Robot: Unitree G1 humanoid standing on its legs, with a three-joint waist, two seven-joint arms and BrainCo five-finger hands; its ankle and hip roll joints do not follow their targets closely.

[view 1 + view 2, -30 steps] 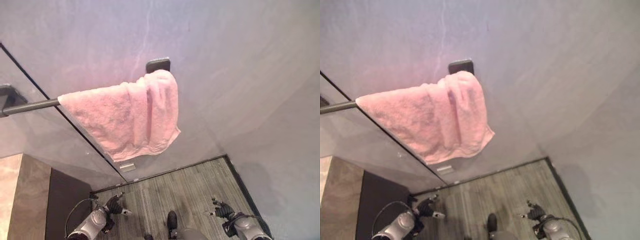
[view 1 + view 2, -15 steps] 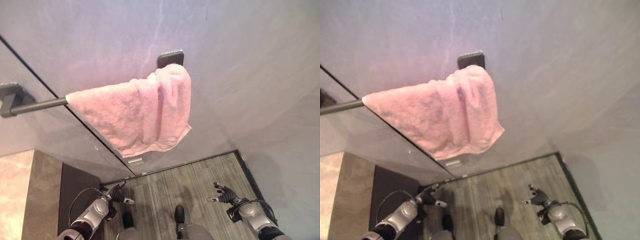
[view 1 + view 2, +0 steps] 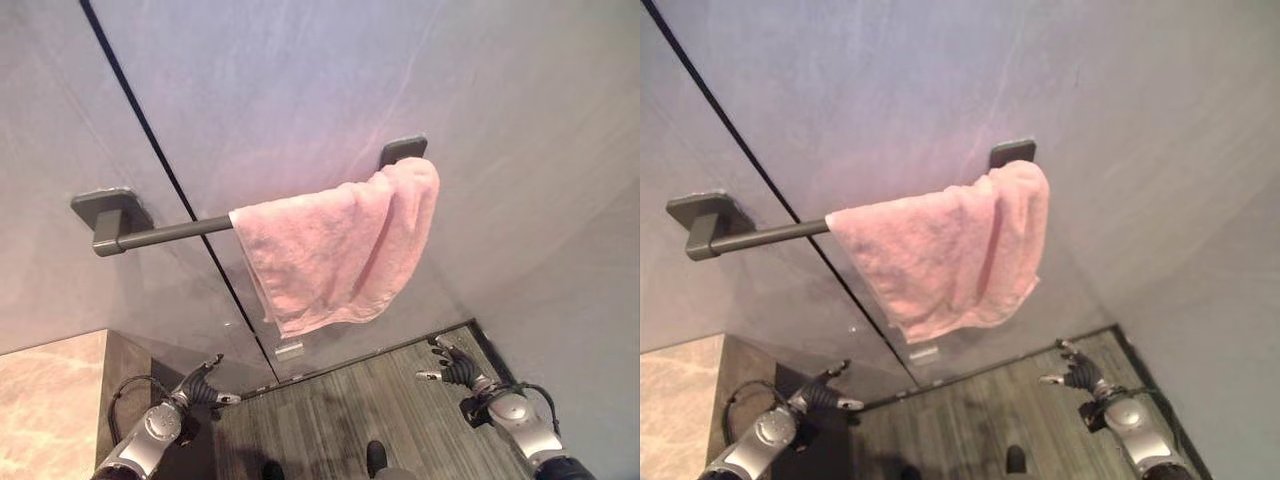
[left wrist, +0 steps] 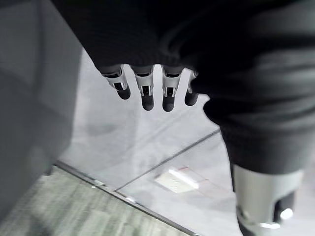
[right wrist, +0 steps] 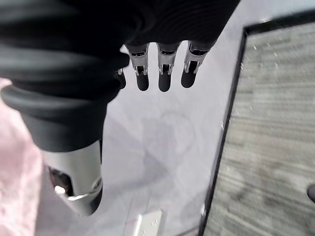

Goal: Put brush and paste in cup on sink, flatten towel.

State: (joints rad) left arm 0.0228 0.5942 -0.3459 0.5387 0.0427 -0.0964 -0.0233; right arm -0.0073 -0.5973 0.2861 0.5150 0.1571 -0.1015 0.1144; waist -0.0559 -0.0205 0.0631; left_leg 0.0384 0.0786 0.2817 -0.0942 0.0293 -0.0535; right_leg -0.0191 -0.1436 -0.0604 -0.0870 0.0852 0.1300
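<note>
A pink towel (image 3: 335, 250) is seen draped over a dark metal rail (image 3: 165, 232) in the middle of the left eye view. The rail runs from a bracket at the left of the frame up toward a second bracket (image 3: 403, 150) at the upper right, and the towel's long axis follows it. The cloth is bunched toward the right bracket, where it is folded thick; its lower edge hangs slanted, lowest near the centre. The fabric is soft terry with a nubby pile. The wall (image 3: 300, 80) behind is smooth grey, crossed by a thin dark seam. At the lower left a pale stone-patterned desk (image 3: 50, 400) is visible, and grey wood-grain floor (image 3: 340, 410) lies below. The left robot hand (image 3: 200, 385) is at the lower left, released, its fingers (image 4: 147, 93) straight and holding nothing. The right robot hand (image 3: 450, 368) is at the lower right, likewise released, its fingers (image 5: 165, 73) extended, well apart from the towel.
</note>
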